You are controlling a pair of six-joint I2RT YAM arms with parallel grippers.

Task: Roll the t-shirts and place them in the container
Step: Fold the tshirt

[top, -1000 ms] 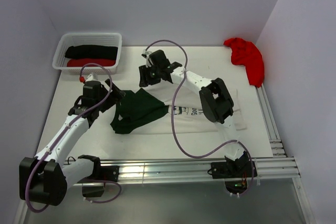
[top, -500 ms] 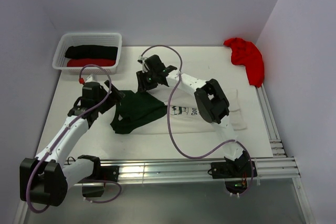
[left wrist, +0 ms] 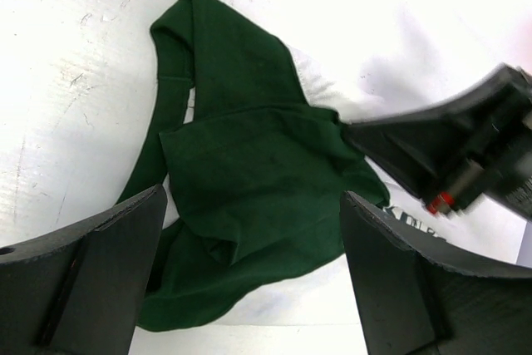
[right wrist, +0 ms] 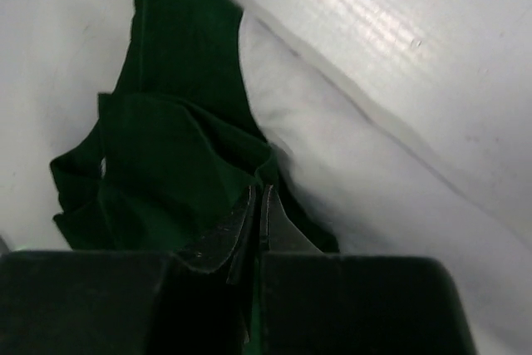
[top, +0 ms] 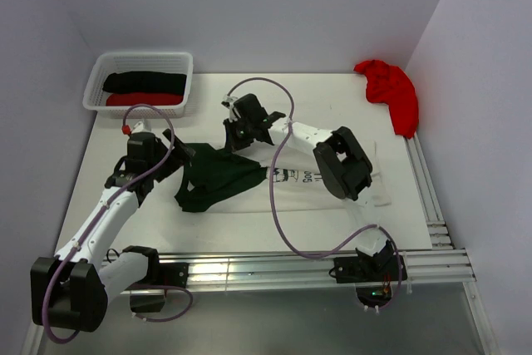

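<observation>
A white t-shirt (top: pixel 303 195) with dark green sleeves (top: pixel 218 179) and a print lies crumpled at mid table. My right gripper (top: pixel 236 142) is down at the green part's upper right edge. In the right wrist view its jaws (right wrist: pixel 259 193) are pressed together on a fold of green cloth (right wrist: pixel 158 164) where it meets the white cloth (right wrist: pixel 357 189). My left gripper (top: pixel 179 154) hovers just left of the green sleeve, open wide; the green cloth (left wrist: pixel 249 172) lies between and beyond its fingers (left wrist: pixel 91 272), untouched. A red t-shirt (top: pixel 391 91) is heaped at the back right.
A white lattice basket (top: pixel 96 72) at the back left holds a rolled black t-shirt (top: pixel 145 81) and a rolled red one (top: pixel 145 99). Purple cables loop over both arms. A metal rail (top: pixel 316 263) runs along the near edge.
My right gripper has come down and toward me onto the green cloth and gone from half open to shut. The left arm has barely moved.
</observation>
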